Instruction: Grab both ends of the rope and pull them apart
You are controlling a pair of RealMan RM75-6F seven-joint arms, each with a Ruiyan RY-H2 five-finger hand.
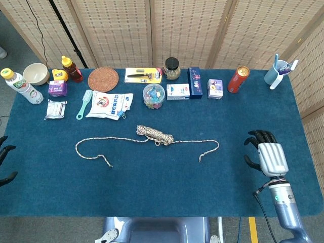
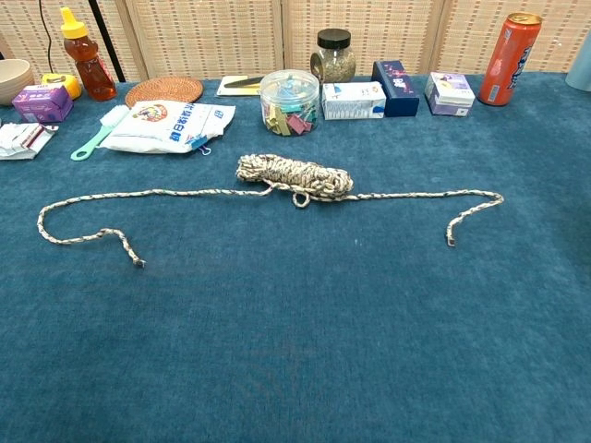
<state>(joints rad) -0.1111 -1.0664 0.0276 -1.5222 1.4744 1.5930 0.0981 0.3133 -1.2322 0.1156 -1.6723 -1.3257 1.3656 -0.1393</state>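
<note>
Rope (image 1: 152,135) lies flat on the blue table (image 1: 167,187), with a bundled coil in the middle and a loose tail going out each way. We see one tail run toward 9 o'clock and hook back, and the other run toward 3 o'clock and bend down at its tip. Our right hand (image 1: 269,155) sits well apart from the rope, out at 3 o'clock near the table edge, with its dark fingers spread and nothing in it. Our left hand (image 1: 4,163) only peeks in at 9 o'clock at the picture edge, so we cannot tell how far open it is. At 12 o'clock from the coil stands a clear tub of clips (image 2: 290,101), beside a white packet (image 2: 164,125).
</note>
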